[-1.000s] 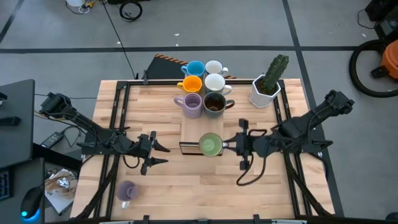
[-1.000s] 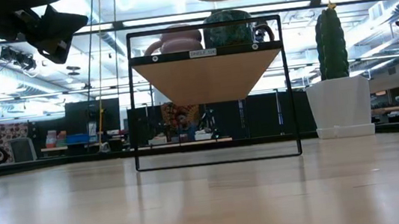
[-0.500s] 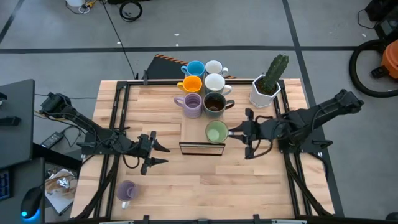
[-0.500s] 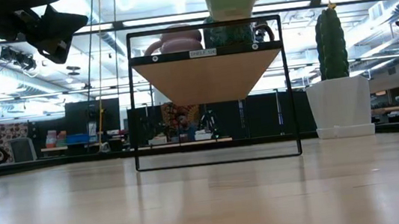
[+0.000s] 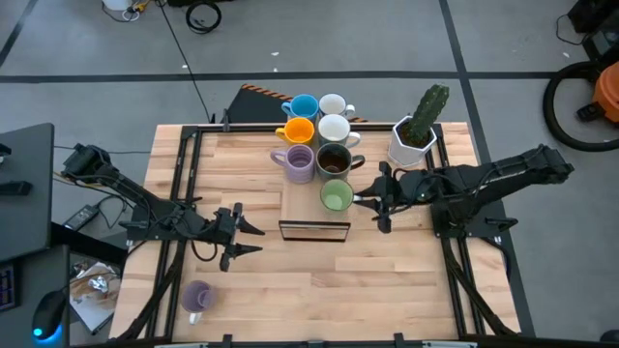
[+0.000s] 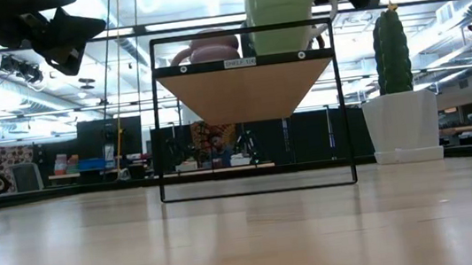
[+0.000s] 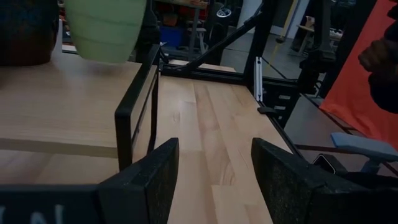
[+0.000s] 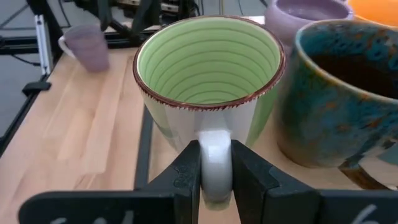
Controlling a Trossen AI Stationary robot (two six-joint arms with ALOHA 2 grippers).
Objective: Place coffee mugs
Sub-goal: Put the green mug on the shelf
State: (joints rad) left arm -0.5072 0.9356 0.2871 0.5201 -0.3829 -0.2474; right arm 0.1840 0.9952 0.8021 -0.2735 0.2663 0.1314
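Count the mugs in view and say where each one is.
8. Six cluster at the shelf's back: blue, two white, orange, lavender, brown. Green sits in the right gripper. A lavender one stands near the table's front-left.

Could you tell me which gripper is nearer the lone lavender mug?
Left. The left gripper hovers just beyond the lone lavender mug; the right gripper holds the green mug at the shelf.

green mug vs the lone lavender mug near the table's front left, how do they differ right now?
The green mug sits over the shelf, upright; the lavender mug lies apart on the table, pose unclear. The right gripper clamps the green mug's handle; nothing holds the lavender mug. Both are small handled mugs.
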